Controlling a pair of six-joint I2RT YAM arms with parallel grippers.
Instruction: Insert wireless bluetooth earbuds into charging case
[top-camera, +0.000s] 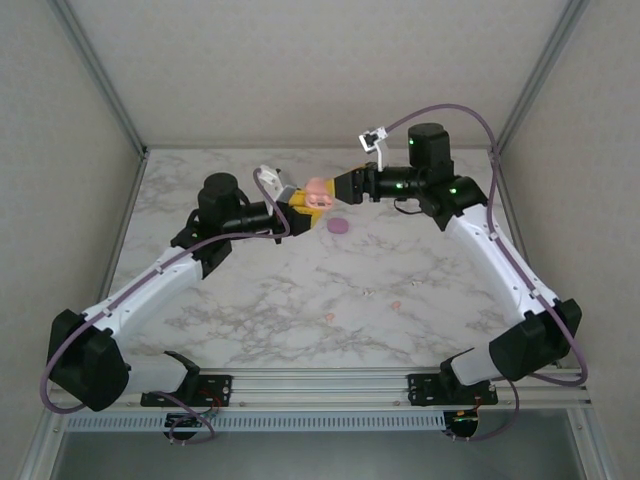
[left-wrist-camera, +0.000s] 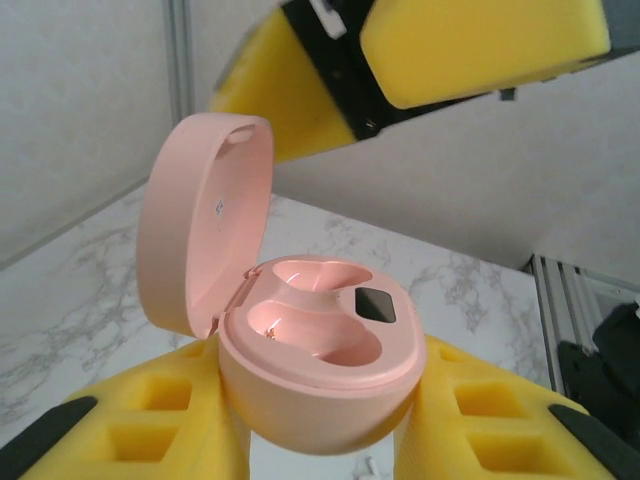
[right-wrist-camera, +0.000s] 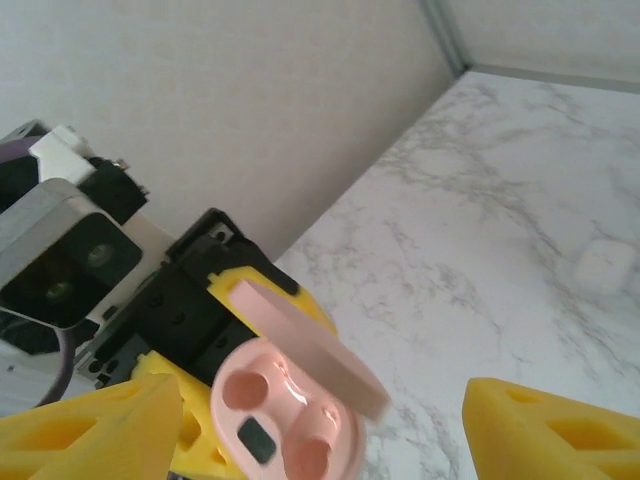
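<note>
Pink case (left-wrist-camera: 318, 330) in left claw (left-wrist-camera: 320, 400)

Open pink case (right-wrist-camera: 295, 425) in the left pincer (right-wrist-camera: 232, 372), right pincer (right-wrist-camera: 320, 440) spread wide, marble table (right-wrist-camera: 480, 200) beneath

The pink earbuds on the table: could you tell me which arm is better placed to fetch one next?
Right, probably. The left gripper is shut on the open, empty pink case, so it is occupied. The right gripper is open, and a pink earbud lies on its side of the table.
</note>
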